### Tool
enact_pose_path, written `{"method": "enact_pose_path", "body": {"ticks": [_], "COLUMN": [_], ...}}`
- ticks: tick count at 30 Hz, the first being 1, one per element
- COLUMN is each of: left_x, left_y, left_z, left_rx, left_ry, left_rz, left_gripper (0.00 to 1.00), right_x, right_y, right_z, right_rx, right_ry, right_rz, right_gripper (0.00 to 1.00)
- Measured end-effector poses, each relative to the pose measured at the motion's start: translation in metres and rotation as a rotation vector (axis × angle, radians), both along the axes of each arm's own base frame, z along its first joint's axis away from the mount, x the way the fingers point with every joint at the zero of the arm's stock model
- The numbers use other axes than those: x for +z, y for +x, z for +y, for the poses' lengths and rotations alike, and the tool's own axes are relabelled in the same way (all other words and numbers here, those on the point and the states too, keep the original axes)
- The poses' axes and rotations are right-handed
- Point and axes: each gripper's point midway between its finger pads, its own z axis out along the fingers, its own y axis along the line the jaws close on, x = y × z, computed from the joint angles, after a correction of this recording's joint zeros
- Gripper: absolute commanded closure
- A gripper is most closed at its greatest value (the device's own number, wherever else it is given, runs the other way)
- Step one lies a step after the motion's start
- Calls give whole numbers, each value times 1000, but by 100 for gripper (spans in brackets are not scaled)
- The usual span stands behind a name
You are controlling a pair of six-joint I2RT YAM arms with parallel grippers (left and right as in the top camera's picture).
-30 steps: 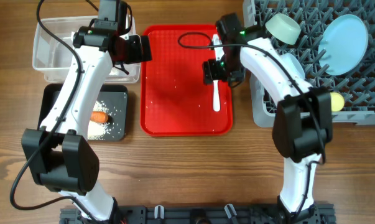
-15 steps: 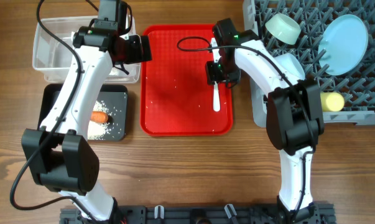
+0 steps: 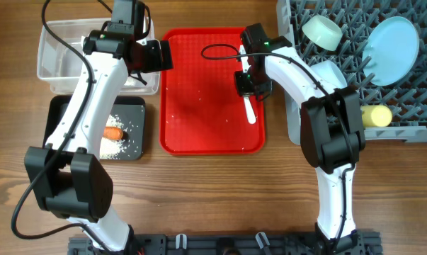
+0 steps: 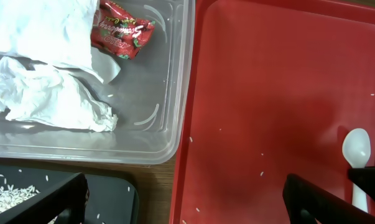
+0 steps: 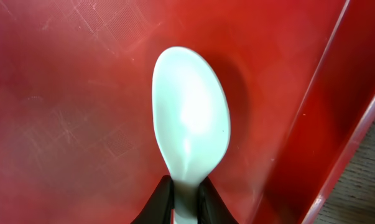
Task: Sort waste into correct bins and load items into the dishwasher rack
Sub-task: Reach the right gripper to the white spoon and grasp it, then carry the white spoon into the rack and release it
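Note:
The white plastic spoon lies on the red serving tray, near its right rim. My right gripper is shut on its handle just below the bowl, with the black fingertips pinching both sides. My left gripper hangs open and holds nothing, over the gap between the clear tub and the red tray. In the tub lie the crumpled napkin and the red wrapper. The black tray holds the carrot and rice.
The grey dishwasher rack at the right holds the light-blue plate, the pale green bowl and the yellow cup. A few rice grains dot the red tray. Bare wood runs along the front.
My right gripper has closed on the spoon's handle, and the spoon's free end has swung slightly to the right. The left arm has not moved.

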Motion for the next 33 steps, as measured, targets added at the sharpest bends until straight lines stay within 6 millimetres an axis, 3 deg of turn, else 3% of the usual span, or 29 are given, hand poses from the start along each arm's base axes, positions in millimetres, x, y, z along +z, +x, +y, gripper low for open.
{"method": "enact_pose_path", "body": {"ticks": [4,6,9,11,12,13,15,17,21,23,29,33], "left_x": [0,0,0,0,0,0,0,0,0,0,0,0], "left_y": [0,0,0,0,0,0,0,0,0,0,0,0], "left_z": [0,0,0,0,0,0,0,0,0,0,0,0], "left_rx": [0,0,0,0,0,0,0,0,0,0,0,0], "left_ry": [0,0,0,0,0,0,0,0,0,0,0,0], "left_rz": [0,0,0,0,0,0,0,0,0,0,0,0], "left_gripper": [0,0,0,0,0,0,0,0,0,0,0,0], "right_x": [9,29,109,147,150,175,201,227,231,231,232,220], "right_y": [1,6,22,28,28,31,37,45,48,46,38,41], "right_z": [2,1,-4,-10,-12,-22,-49,-120,-205,-234,-286,-296], "right_rx": [46,62,72,64,66,47,-4,-139,-279,-316,-319,-269], "right_ry": [43,83,145,168,170,183,182,122,12,-62,-322,-399], "right_rz": [5,-34,-220,-314,-324,-383,-446,-524,-556,-562,-561,-539], "right_gripper": [96,96,96,96,96,96,96,96,96,96,96,96]}}
